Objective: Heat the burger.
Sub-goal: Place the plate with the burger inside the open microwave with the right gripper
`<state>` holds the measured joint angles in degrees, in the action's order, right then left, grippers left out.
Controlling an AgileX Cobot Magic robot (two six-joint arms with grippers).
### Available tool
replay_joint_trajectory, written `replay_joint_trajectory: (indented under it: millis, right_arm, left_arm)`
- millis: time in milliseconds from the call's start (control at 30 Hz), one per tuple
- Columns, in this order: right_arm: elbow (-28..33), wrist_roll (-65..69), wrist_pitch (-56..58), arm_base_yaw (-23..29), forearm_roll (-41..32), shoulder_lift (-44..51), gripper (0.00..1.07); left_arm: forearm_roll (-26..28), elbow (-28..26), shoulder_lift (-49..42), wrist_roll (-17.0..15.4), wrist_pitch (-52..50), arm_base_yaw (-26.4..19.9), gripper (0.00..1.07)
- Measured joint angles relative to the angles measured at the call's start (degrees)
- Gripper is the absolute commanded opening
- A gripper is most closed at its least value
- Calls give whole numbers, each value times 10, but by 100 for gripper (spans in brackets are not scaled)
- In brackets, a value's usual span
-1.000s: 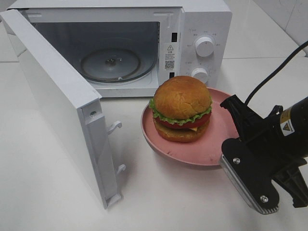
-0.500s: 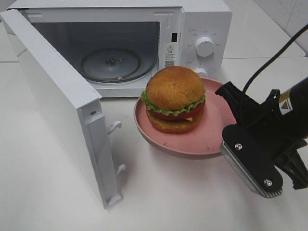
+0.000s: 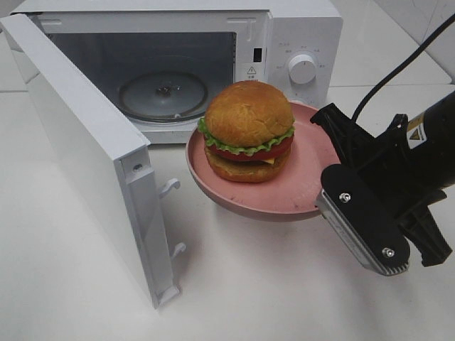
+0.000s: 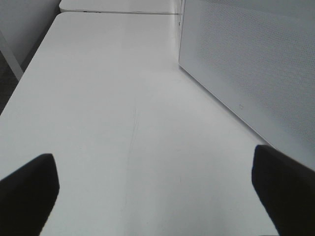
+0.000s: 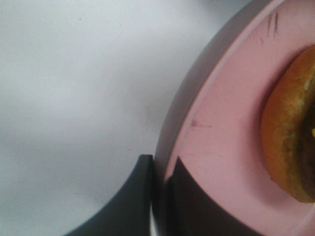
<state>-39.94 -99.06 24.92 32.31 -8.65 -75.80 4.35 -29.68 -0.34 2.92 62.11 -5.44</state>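
My right pincer (image 5: pixel 161 169) is pressed together on the near rim of the pink plate (image 3: pixel 306 186), one finger above the rim and one under it. The plate looks clear of the table (image 3: pixel 270 291), with a shadow beneath it. Just past the pinch point there is bare pink surface, and then the burger (image 3: pixel 247 131) sits upright near the middle of the plate, its glossy bun on top and lettuce frilling out just under the bun. It does not touch the pincer.

Beyond the burger, on the far side of the plate from my grip, stands the white microwave (image 3: pixel 298 28). Its door (image 3: pixel 85 156) is swung wide open and the glass turntable (image 3: pixel 163 92) is bare inside. One round knob (image 3: pixel 302 69) shows just above the plate's far edge.

My left pincer (image 4: pixel 157 196) is spread wide with nothing between the fingers. Bare tabletop lies under it, and a dotted white panel (image 4: pixel 246 64) stands ahead.
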Motion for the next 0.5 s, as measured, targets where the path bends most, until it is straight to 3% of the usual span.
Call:
replay_joint_trajectory:
  millis: [500]
  right_arm:
    - [-62,-10,-27,1,-18,-69,0]
  left_arm:
    - [0,0,0,0,0,0,100]
